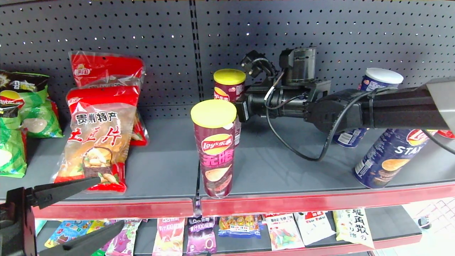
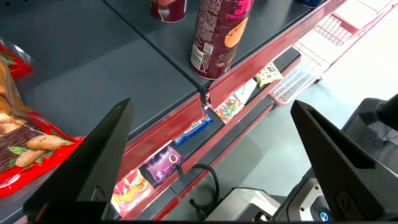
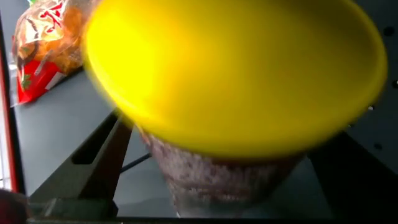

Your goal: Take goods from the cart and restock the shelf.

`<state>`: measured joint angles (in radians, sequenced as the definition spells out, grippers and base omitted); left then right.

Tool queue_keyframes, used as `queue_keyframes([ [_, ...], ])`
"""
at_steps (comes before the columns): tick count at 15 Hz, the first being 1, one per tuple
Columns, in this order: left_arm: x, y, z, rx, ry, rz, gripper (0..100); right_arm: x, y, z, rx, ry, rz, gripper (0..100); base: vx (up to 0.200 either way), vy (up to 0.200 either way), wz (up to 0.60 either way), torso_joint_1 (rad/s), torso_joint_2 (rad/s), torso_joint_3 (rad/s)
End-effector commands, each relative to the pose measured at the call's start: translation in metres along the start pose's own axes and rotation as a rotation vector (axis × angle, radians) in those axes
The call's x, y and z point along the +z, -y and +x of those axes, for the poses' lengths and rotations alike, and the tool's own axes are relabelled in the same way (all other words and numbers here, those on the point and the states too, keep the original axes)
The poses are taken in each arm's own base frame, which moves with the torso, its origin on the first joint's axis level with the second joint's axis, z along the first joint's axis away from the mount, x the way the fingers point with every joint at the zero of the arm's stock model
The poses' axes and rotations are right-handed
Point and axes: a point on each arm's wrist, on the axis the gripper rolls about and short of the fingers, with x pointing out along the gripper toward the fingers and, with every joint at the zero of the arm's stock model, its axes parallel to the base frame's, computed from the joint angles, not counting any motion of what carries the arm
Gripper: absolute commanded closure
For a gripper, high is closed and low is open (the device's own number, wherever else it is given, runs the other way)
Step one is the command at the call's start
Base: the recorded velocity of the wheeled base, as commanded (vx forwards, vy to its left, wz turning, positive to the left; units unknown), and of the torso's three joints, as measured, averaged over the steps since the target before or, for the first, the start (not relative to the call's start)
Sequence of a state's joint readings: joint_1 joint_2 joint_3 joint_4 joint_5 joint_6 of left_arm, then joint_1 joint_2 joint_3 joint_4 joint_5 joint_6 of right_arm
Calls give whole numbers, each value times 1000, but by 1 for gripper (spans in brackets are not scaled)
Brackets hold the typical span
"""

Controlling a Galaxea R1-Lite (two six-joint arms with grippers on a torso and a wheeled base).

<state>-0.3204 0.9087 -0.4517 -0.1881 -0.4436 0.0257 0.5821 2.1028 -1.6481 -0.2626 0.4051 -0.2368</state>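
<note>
Two maroon chip cans with yellow lids stand on the grey shelf (image 1: 160,167). The front can (image 1: 215,149) is upright at the shelf's red front edge and shows from the left wrist too (image 2: 217,31). The rear can (image 1: 229,90) stands behind it, near the pegboard. My right gripper (image 1: 239,106) comes in from the right and is open around this rear can, whose lid (image 3: 230,74) looms between the fingers (image 3: 102,165). My left gripper (image 1: 112,202) hangs open in front of the shelf's front left edge, holding nothing (image 2: 211,107).
Red bags of potato slices (image 1: 97,138) lean at the left, with green bags (image 1: 14,117) beyond them. Two blue cans are on the right, one tilted (image 1: 387,156) and one behind the arm (image 1: 376,81). Candy packets (image 1: 241,227) fill the lower shelf. A red wire cart (image 2: 311,62) sits below.
</note>
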Motion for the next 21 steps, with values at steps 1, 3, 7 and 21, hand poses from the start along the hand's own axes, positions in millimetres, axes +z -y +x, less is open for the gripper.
queue_keyframes([
  [1, 1, -1, 2, -2, -8, -3, 0, 7, -9, -22, 1, -8, 2, 0, 0, 0, 0, 0, 0, 0],
  [3, 0, -3, 6, -4, -22, -10, 0, 7, -17, -38, 2, -27, 10, 0, 0, 0, 0, 0, 0, 0],
  [7, 5, -8, 16, -1, -41, -18, 0, -2, -23, -68, -37, -83, 33, 0, 0, 0, 0, 0, 0, 0],
  [21, -4, -34, 94, -31, -220, 47, 0, -64, -130, -252, 13, -174, 66, 0, 0, 0, 0, 0, 0, 0],
])
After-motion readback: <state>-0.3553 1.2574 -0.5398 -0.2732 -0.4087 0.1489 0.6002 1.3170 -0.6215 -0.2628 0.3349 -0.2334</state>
